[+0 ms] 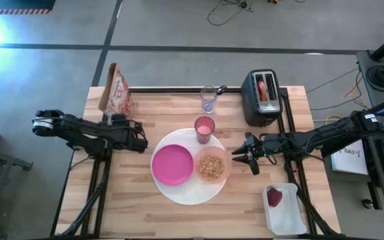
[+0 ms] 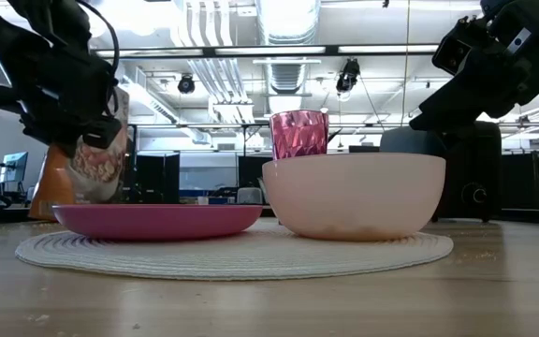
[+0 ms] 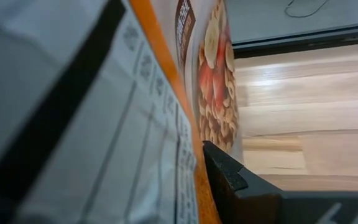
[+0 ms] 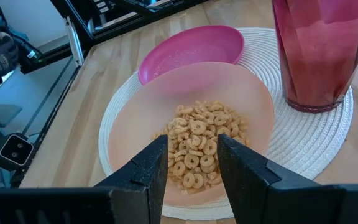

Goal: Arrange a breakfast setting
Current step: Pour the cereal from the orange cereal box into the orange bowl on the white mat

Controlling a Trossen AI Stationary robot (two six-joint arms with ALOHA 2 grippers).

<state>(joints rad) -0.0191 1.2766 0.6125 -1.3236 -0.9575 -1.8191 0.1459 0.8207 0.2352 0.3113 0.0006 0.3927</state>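
Hovering just right of the peach bowl (image 1: 212, 166), the right tool (image 1: 248, 155) has its fingers spread a little, with nothing between them. The bowl holds cereal rings and sits on the white round placemat (image 1: 189, 189) beside the magenta plate (image 1: 173, 165), with the pink tumbler (image 1: 205, 129) at the placemat's far edge. The left tool (image 1: 135, 135) is pinching the cereal box (image 1: 117, 91) near the desk's (image 1: 132, 207) far left corner.
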